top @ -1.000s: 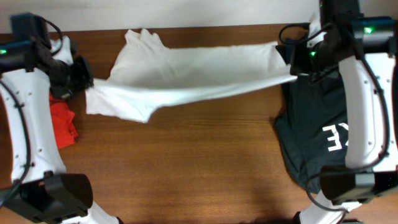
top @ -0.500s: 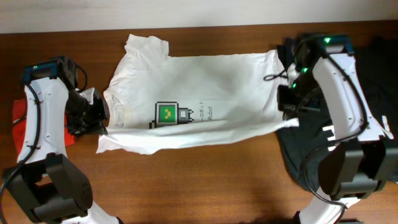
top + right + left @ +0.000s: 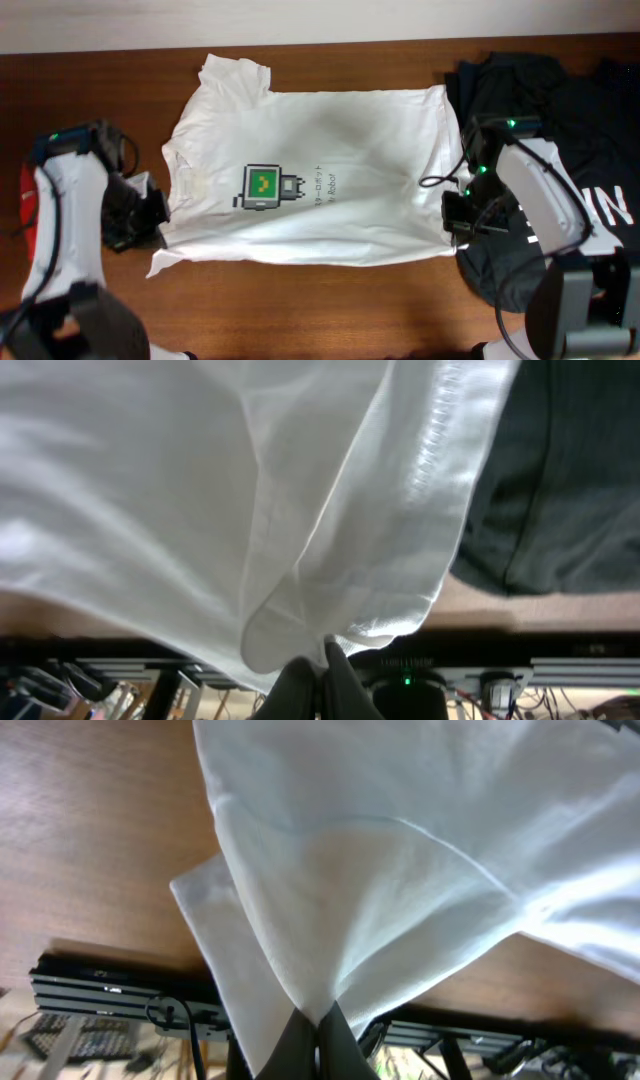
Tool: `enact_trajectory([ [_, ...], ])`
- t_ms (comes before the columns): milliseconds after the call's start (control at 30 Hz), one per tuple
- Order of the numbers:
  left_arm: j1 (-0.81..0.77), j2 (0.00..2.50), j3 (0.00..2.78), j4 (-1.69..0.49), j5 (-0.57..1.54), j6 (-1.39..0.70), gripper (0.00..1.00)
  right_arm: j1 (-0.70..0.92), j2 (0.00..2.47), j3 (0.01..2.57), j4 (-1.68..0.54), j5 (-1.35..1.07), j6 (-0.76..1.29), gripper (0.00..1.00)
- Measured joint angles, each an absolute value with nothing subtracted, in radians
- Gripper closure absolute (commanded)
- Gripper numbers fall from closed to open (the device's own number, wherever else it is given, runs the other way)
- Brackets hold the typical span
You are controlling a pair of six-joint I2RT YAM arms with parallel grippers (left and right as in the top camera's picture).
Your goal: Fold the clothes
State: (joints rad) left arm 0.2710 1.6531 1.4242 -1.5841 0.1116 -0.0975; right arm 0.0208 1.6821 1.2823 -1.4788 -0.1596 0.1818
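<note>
**White T-shirt, spread out, held up at both ends of the near edge**

Item: one white T-shirt [image 3: 330, 140], laid out on the counter [image 3: 300, 310] with the green-and-black print [image 3: 262, 187] facing up. The collar is turned toward the left arm and the hem toward the right arm, so the long axis is set crosswise between the two arms.

Left pincer [image 3: 157, 216]: closed tight on a gather of white cloth at the near sleeve and shoulder corner. In the wrist view the fabric is seen drawn to a point between the fingers, with no gap.

Right pincer [image 3: 458, 224]: likewise closed, and clamped on the near corner of the hem, whose stitched edge is seen running up from the fingers.

Relation noted: both pincers are placed on the near long edge, one at each end, and the body of the T-shirt lies away from them toward the far side of the counter. Neither arm is nearer; each is at its own corner. A lengthwise fold is judged to be the step in hand, for which the held edge would have to be carried evenly across the long axis.

Adjacent: a black shirt [image 3: 560, 110] lies partly under the right arm, just beside the hem; a red garment [image 3: 27, 195] lies beyond the left arm
</note>
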Motion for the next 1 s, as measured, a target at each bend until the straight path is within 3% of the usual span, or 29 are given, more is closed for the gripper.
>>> enact_trajectory([
  [367, 0.295, 1.439, 1.307, -1.573, 0.104, -0.106, 1.00, 0.021, 1.470, 1.193, -1.455, -0.155, 0.185, 0.96],
  [633, 0.295, 1.438, 1.300, -1.220, 0.216, -0.113, 1.00, 0.021, 1.470, 1.190, -1.148, -0.146, 0.188, 0.96],
  [1000, 0.295, 1.646, 1.299, -0.978, 0.300, -0.117, 1.00, 0.021, 1.495, 1.188, -0.804, -0.135, 0.188, 0.92],
])
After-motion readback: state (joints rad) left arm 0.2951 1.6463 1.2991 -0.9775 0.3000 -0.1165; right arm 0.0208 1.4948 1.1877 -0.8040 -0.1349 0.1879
